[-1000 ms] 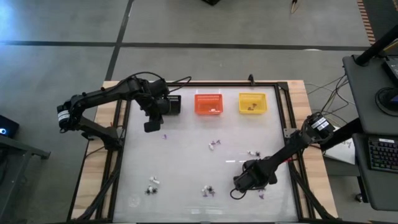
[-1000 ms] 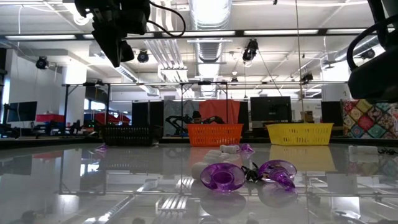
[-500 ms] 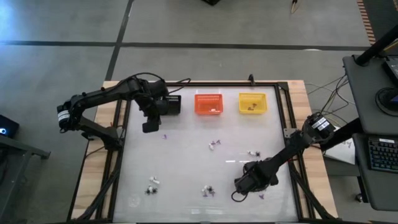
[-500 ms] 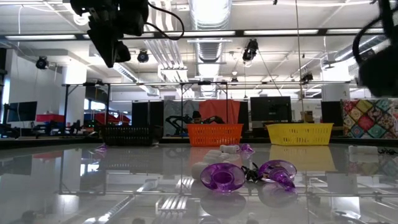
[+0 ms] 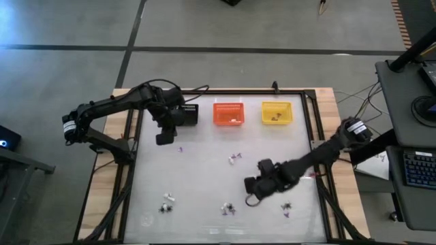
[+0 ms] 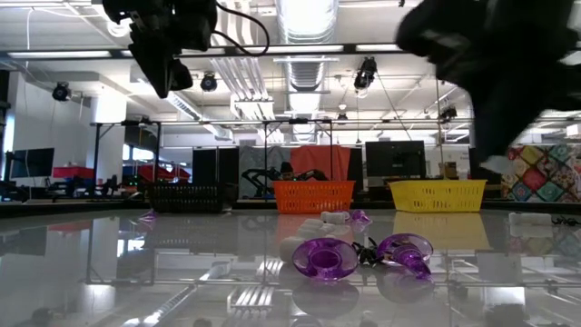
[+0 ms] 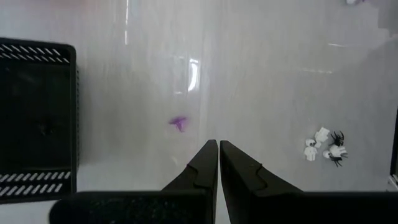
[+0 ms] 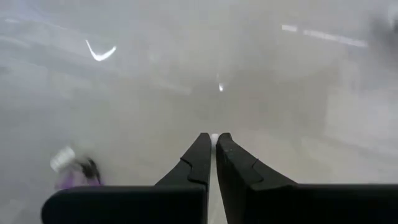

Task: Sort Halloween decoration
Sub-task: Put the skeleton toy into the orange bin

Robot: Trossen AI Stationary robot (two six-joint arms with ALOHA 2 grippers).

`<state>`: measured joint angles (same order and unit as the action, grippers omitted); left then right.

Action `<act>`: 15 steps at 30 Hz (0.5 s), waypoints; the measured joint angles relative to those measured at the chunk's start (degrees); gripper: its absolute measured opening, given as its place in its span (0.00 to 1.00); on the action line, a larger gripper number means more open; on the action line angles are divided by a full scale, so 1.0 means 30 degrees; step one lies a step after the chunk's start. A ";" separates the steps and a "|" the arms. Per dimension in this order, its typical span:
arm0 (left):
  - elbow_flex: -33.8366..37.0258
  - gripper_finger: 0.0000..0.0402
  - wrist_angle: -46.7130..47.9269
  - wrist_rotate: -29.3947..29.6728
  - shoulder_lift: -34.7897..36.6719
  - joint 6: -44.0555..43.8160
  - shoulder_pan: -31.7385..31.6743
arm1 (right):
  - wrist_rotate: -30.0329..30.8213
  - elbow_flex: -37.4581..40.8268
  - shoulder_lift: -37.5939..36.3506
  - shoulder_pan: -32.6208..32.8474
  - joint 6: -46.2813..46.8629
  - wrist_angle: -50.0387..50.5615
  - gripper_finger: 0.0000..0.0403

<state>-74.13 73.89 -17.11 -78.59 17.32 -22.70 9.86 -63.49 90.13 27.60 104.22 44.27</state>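
My right gripper [image 5: 250,186] hovers over the table's near right part, shut on a tiny white decoration [image 8: 214,137], which shows as a white speck under the blurred fingers [image 6: 495,163] in the low view. My left gripper [image 5: 163,139] is shut on nothing above the table, beside the black basket [image 5: 187,113]; a purple piece [image 7: 179,122] lies on the table below it. More Halloween decoration lies scattered: a cluster mid-table [image 5: 235,158], others near the front [image 5: 167,201] [image 5: 228,209] [image 5: 286,206]. My right gripper pinches the tiny white piece [image 8: 214,137] between its two fingertips, at their free ends only. The fingers point steeply down. The piece is lifted clear of the table.
An orange basket [image 5: 229,113] and a yellow basket [image 5: 276,112] stand in a row with the black one along the far edge. A dark frame rail [image 5: 315,146] borders the glossy tabletop. Purple rings and black bits [image 6: 354,256] lie close to the low camera.
My right gripper has shut near the table's front right, then risen and swung toward the left and far side, turning its wrist. The white piece has come up with it, clear of the table.
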 joint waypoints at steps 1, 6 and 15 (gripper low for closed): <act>0.0000 0.00 -0.0136 0.0002 0.0000 0.0002 0.0000 | 0.0104 -0.0099 0.0000 -0.0526 -0.0775 -0.0002 0.03; 0.0000 0.00 -0.0318 0.0002 0.0000 0.0000 0.0000 | 0.0254 -0.0578 -0.0007 -0.3555 -0.5558 -0.0048 0.03; 0.0000 0.00 -0.0409 0.0002 0.0000 -0.0506 0.0000 | 0.0199 -0.2051 -0.0007 -0.9210 -1.4520 -0.1510 0.03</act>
<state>-74.13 72.66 -17.10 -78.59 15.80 -22.70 10.46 -69.64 90.11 -0.03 60.66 39.74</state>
